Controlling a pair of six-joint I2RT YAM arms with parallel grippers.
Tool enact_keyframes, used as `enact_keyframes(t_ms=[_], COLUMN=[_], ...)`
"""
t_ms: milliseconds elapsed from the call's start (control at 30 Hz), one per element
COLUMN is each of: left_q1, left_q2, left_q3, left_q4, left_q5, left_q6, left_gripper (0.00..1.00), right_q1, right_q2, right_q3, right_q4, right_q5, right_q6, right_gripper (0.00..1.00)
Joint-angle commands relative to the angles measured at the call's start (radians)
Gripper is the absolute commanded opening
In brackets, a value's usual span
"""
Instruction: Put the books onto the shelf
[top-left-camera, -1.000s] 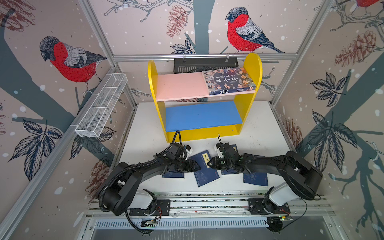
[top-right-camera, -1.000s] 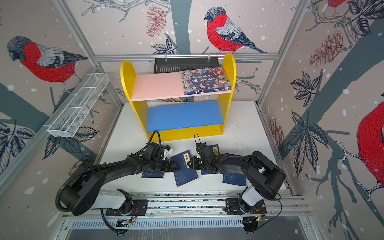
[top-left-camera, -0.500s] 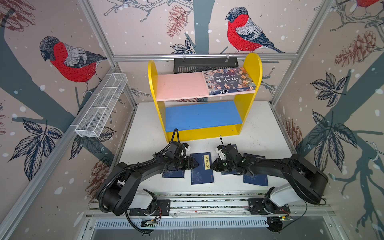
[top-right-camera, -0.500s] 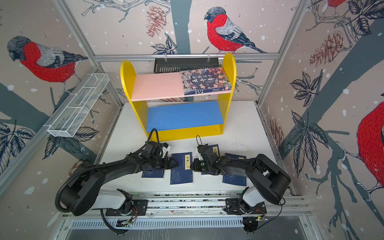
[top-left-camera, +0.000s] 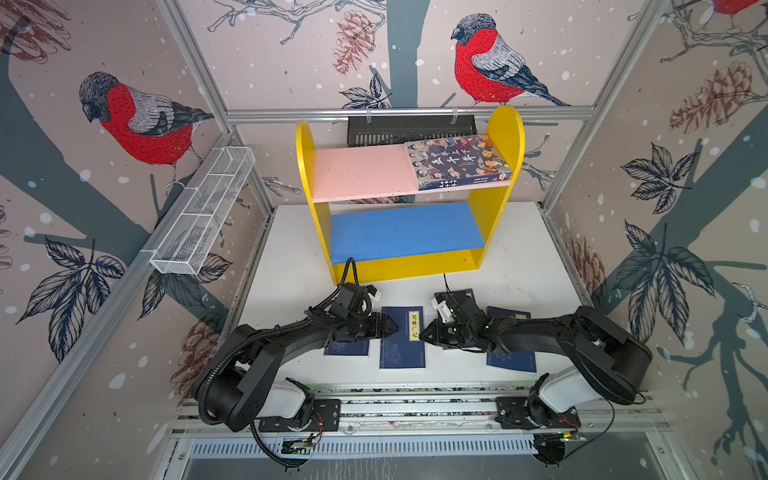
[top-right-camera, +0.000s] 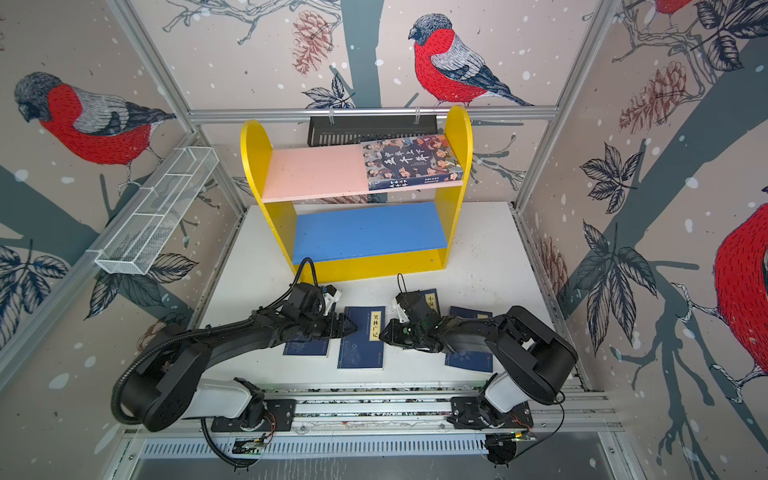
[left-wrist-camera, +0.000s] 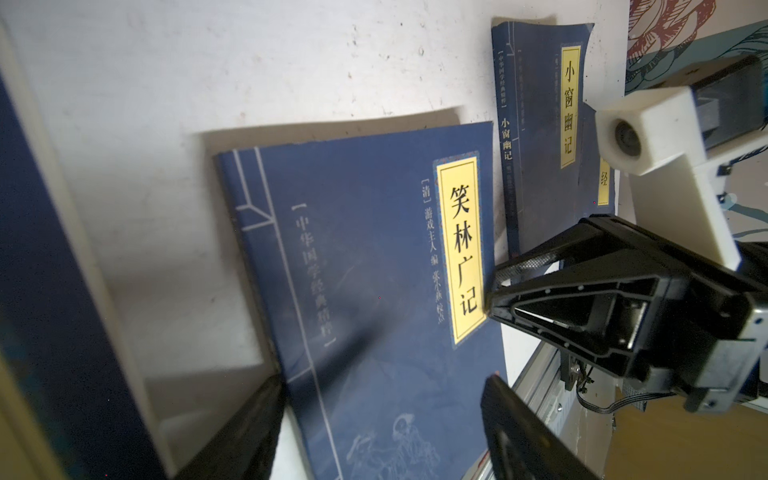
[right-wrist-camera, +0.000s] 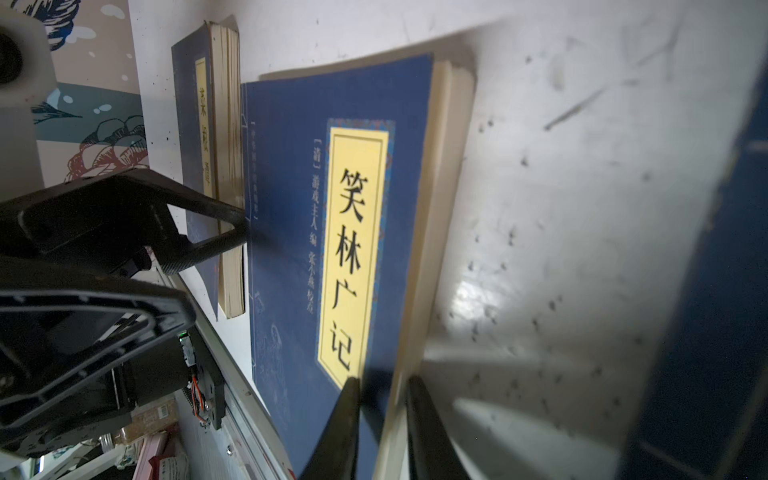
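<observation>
Found the shelf (top-left-camera: 407, 266) standing at the back of the white table (top-left-camera: 511, 266). Saw the cartoon-cover book (top-left-camera: 457, 162) lying flat on the pink upper board (top-left-camera: 361, 174), close against the right yellow side panel, with the blue lower board (top-left-camera: 405, 232) beneath.

Counted four navy books flat on the table in front of the shelf: the middle navy book (top-left-camera: 401, 353) between the two arms, the left navy book (top-left-camera: 347, 348) partly under the left arm, the back navy book (top-right-camera: 432, 300) partly under the right wrist, and the right navy book (top-left-camera: 511, 361) partly under the right arm.

Caught the right gripper (top-left-camera: 422, 334) closing on the page edge of the middle navy book, one finger on the cover beside the yellow label. Found the left gripper (top-left-camera: 392, 326) released, jaws spread wide, tips at the spine edge of the same book.

Spotted the white wire basket (top-left-camera: 203, 216) on the left wall rail and the black slotted tray (top-left-camera: 411, 129) behind the shelf; could not tell what either held.
</observation>
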Motion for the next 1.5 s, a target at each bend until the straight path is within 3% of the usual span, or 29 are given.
enact_keyframes(t_ms=[0,133,333,400,600,867,1033,1467], left_q1=[0.001,0.003,0.003,0.004,0.006,0.016,0.053,0.114], left_q2=[-0.004,-0.007,-0.001,0.003,0.005,-0.009,-0.047,-0.204], left_q3=[0.002,0.003,0.004,0.004,0.009,0.01,0.019,0.029], left_q4=[0.033,0.045,0.086,0.092,0.089,0.081,0.036,-0.037], left_q5=[0.034,0.046,0.09,0.094,0.089,0.086,0.075,0.165], left_q6=[0.003,-0.014,-0.053,-0.057,-0.057,-0.054,-0.037,0.01], left_gripper=[0.75,0.75,0.76,0.76,0.76,0.76,0.77,0.78], right_q1=[-0.006,-0.01,-0.013,-0.014,-0.023,-0.025,-0.035,-0.104], right_q2=[-0.021,-0.021,0.017,0.025,0.033,0.026,-0.038,-0.309], right_q3=[-0.005,-0.008,0.006,0.006,-0.007,-0.013,-0.028,0.006], right_q4=[0.093,0.111,0.137,0.152,0.213,0.225,0.197,-0.008], right_q5=[-0.046,-0.063,-0.081,-0.085,-0.108,-0.12,-0.124,-0.225], right_q6=[0.016,0.012,0.012,0.017,0.043,0.049,0.044,-0.04], right_gripper=[0.12,0.1,0.24,0.25,0.11,0.02,0.01,0.0])
